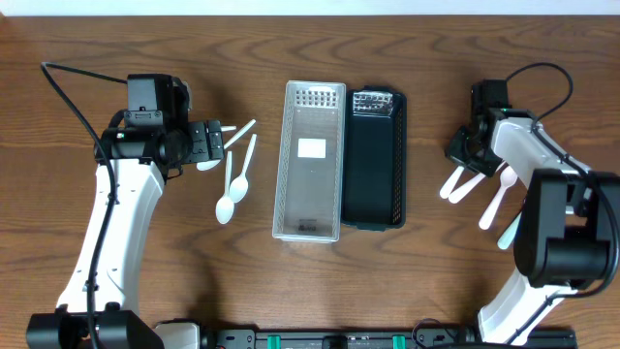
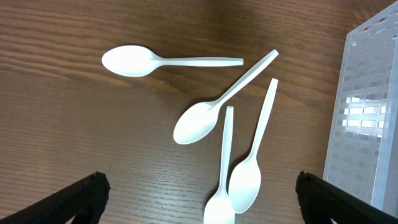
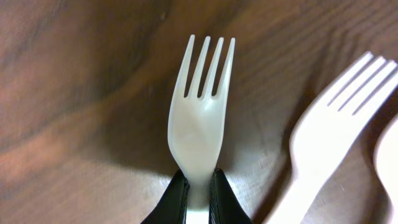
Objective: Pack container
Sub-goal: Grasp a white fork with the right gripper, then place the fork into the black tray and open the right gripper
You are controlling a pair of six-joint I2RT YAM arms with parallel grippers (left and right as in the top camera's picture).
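- The clear container (image 1: pixel 310 160) stands at the centre of the table (image 1: pixel 310 48), its long axis running 12 to 6 o'clock.
- The black tray (image 1: pixel 376 160) lies against the clear container's 3 o'clock side.
- The left gripper (image 1: pixel 208 143) sits at 9 o'clock of the clear container. Its jaws are spread wide and hold nothing.
- Four white spoons (image 2: pixel 199 121) lie on the table under the left gripper. In the left wrist view, two lie side by side with their bowls toward 6 o'clock.
- The right gripper (image 3: pixel 198 193) sits at 3 o'clock of the black tray. Its jaws are clamped on the neck of a white fork (image 3: pixel 199 124), tines toward 12 o'clock in the right wrist view.
- A second fork (image 3: pixel 329 137) lies just beside it, at its 3 o'clock.
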